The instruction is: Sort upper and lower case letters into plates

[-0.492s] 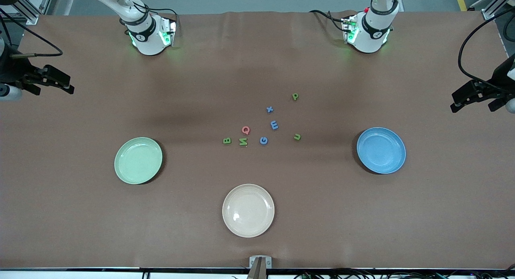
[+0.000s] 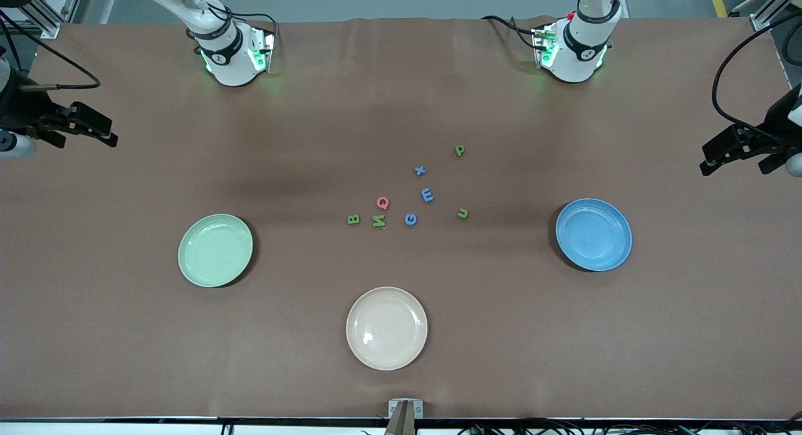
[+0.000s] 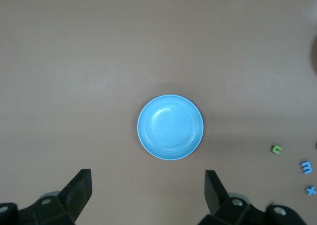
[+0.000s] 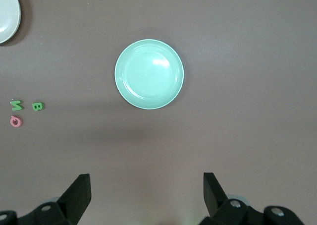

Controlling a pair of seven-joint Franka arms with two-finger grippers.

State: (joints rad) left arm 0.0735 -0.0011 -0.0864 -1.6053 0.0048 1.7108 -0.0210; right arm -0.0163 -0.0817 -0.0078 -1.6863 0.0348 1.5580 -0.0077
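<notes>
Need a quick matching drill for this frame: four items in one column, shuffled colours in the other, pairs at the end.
Items:
1. Q letter
2. G letter
3. B letter
4. plate nearest the front camera

Colours:
a. green
b. cream-beige
c. red
d. blue

Pairs: 1-c, 2-d, 3-a, 4-b

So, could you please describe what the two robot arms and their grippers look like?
Both arms are white with black joint rings and green lights glowing at their bases; black cables run along them. The left gripper and right gripper are black, each with two flat, wedge-shaped black fingers and round silver screws near the finger mounts.
</notes>
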